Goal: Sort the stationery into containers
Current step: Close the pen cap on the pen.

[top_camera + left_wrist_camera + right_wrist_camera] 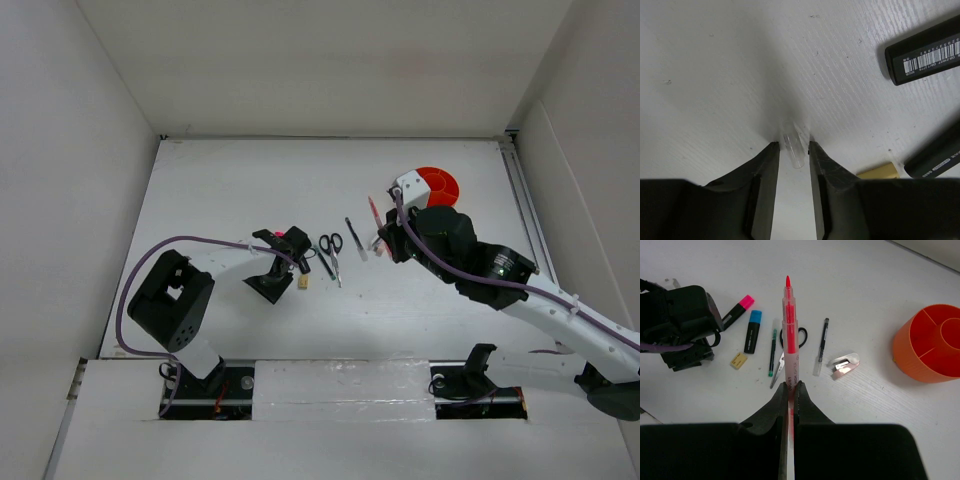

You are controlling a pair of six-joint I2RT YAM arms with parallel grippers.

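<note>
Right wrist view: right gripper (790, 386) pinches the pink pen (789, 335) tight; left wrist view: left gripper (793, 144), jaws narrowly apart, straddles a clear tube (795, 152) on the desk (715, 50), contact unclear.

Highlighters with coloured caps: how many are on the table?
2. The pink-capped highlighter lies next to the left end effector; the blue-capped highlighter lies just beside it. Others could be hidden.

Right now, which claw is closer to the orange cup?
Right. The right gripper, shut on a pink pen, is close beside the orange organiser. The left gripper is farther off, on the other side of the scissors.
</note>
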